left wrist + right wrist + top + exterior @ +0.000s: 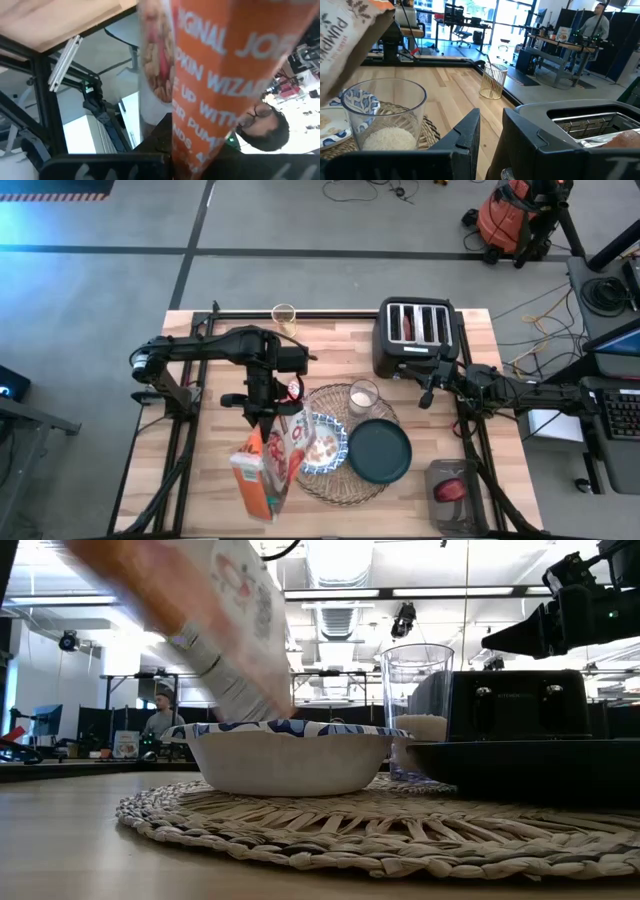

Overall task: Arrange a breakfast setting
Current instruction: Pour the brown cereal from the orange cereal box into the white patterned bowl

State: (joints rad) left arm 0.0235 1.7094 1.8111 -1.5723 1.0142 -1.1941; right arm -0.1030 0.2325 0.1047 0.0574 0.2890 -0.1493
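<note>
Woven placemat (345, 485) sits centre-table, carrying bowl (322, 448), teal plate (380, 451) and glass (363, 395). Toaster (415, 335) stands behind the mat. Cereal bag (268, 465) is tipped over the bowl — left gripper (262, 412) is clamped tight on it. Bowl is at the mat's left, plate at its right, glass at the back. Right gripper (432, 388) hovers beside the toaster — fingers barely apart, holding nothing.

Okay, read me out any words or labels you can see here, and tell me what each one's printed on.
"PUMP...", cut off at the edge: on the cereal bag, right wrist view.
"...IGINAL JO...", "...PKIN WIZAR...", "...E UP WITH...", "...ER PUMP...": partial white lines on the bag's orange side, left wrist view.
Small lettering on the toaster front: too small to read.
Sign in the room behind: too small to read.
</note>
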